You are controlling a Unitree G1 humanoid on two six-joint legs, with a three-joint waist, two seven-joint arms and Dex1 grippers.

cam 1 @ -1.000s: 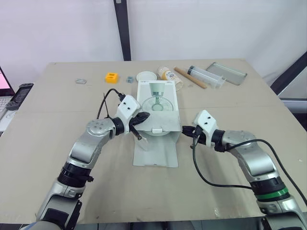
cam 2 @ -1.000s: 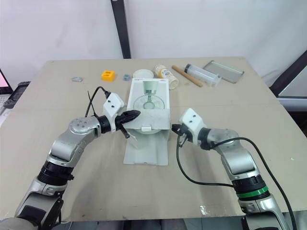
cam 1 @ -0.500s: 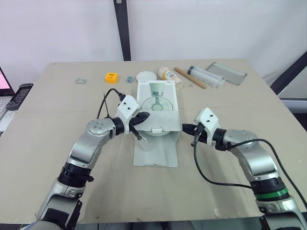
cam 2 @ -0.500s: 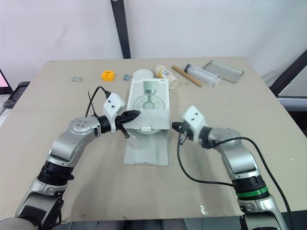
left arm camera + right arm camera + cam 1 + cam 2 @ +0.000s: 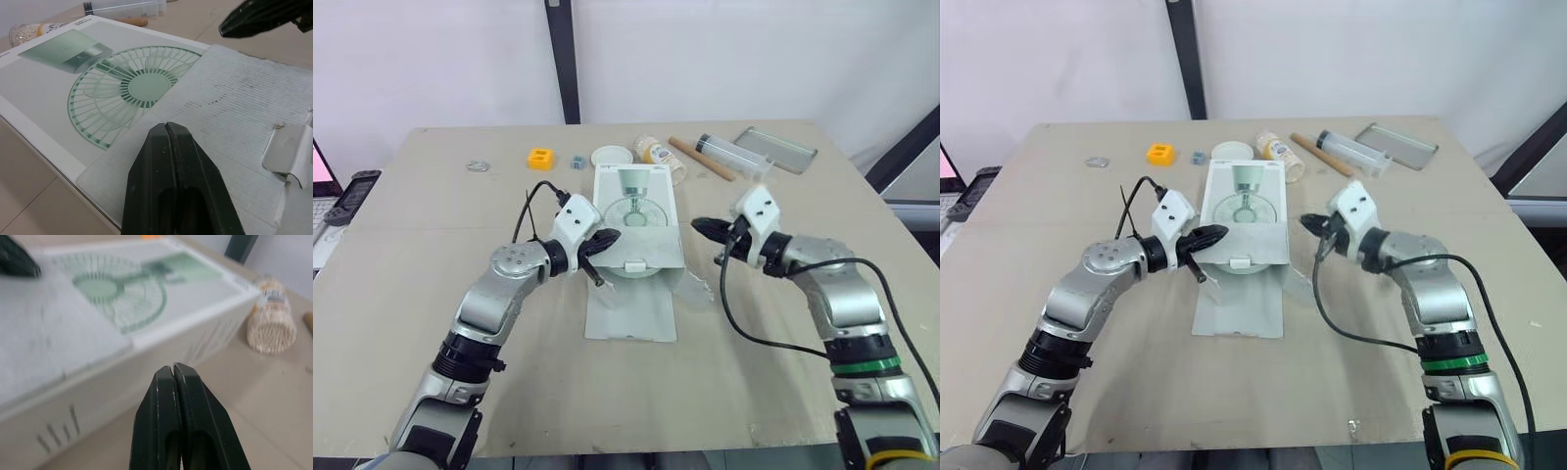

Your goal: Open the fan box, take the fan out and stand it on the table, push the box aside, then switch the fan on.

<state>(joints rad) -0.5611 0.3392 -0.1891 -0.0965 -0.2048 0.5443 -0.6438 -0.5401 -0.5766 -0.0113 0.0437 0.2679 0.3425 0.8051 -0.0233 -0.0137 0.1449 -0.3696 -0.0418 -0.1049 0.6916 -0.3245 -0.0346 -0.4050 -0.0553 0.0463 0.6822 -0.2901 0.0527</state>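
Left wrist view: fingers (image 5: 149, 191) perhaps touching fan box (image 5: 54, 90).

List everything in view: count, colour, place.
box: 1, white with green fan print, table centre, front flap folded out
block: 1, orange, behind box to the left
metal bit: 1, grey, left of block
small piece: 1, blue-grey, right of block
lid: 1, white, behind box
jar: 1, clear, pale contents, beside lid
stick: 1, wooden, right of jar
tube: 1, clear, beside stick
tray: 1, metal, far right
remote: 1, black, off table's left
table: 1, tan
left gripper: black, shut, box's near-left edge
right gripper: black, shut, just right of box
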